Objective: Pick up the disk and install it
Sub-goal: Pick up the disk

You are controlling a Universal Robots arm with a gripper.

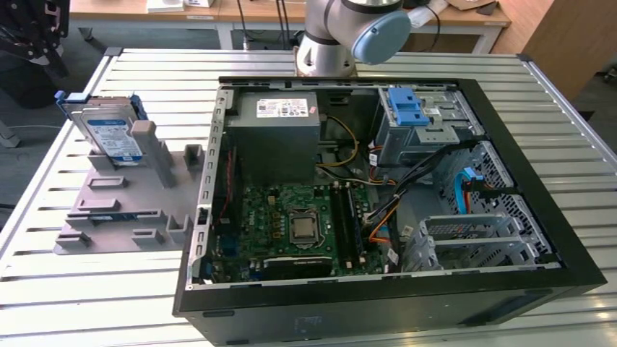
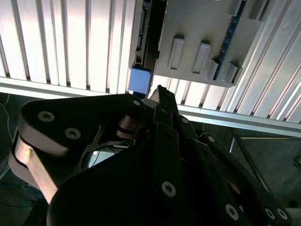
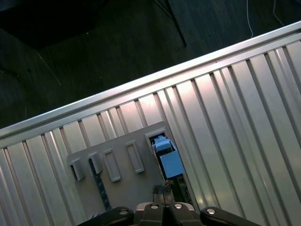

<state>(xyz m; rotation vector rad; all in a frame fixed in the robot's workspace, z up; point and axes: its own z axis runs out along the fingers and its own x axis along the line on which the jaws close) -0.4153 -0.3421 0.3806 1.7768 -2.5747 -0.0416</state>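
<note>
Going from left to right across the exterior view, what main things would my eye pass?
The disk, standing on edge → the grey power supply → the blue latch piece.

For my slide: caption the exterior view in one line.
Disk stands upright in a grey holder on the slatted table, at the exterior view's left of the open computer case.

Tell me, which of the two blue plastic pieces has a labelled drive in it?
The one outside the computer case: the disk, standing upright in the grey rack, shows a white and blue label. The blue latch inside the case is bare.
</note>
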